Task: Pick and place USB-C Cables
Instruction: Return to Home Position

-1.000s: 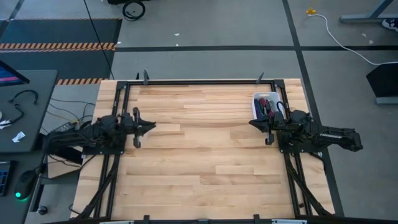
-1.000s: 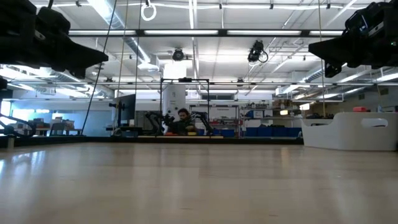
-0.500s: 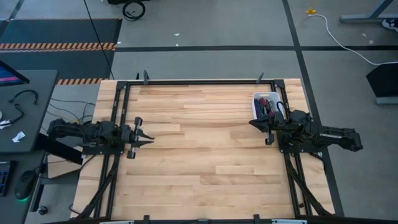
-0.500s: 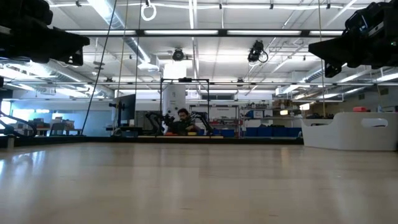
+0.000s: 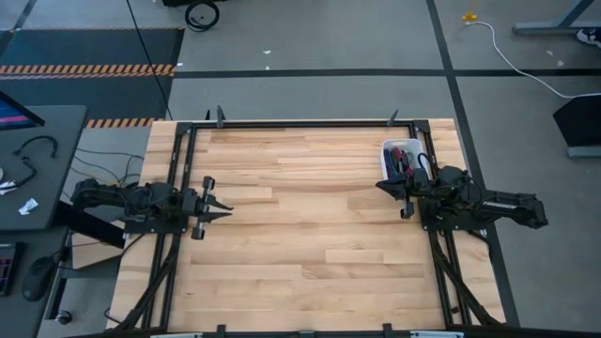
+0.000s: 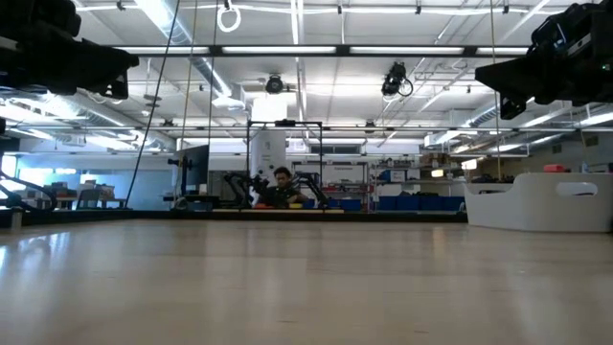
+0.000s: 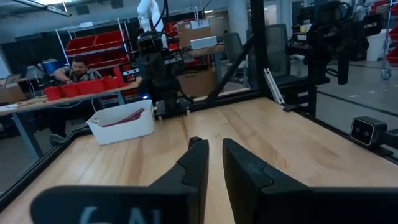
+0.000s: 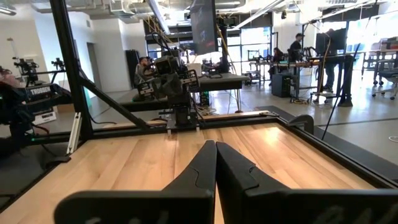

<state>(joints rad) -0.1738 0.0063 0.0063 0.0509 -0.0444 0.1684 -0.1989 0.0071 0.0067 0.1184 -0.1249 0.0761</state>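
The USB-C cables [image 5: 401, 159] lie as red, dark and teal strips inside a white bin [image 5: 392, 145] at the table's right side; the left wrist view shows red strips [image 7: 125, 116] in it. My right gripper [image 5: 379, 185] hovers shut just near of the bin, above the table, with fingertips meeting [image 8: 216, 144]. My left gripper [image 5: 225, 212] hovers at the table's left side, far from the bin, its fingers a narrow gap apart [image 7: 214, 146]. Neither holds anything.
Bare wooden tabletop [image 5: 310, 216] spreads between the two arms. A black frame [image 5: 300, 123] runs around the table's edges. The bin's white wall [image 6: 536, 203] stands at the right in the low view. People sit at benches beyond the table [image 6: 282, 182].
My left arm has stayed at the table's left side, and its gripper has shifted a little toward the near edge and then stopped. The right arm, the bin and the cables have stayed where they were.
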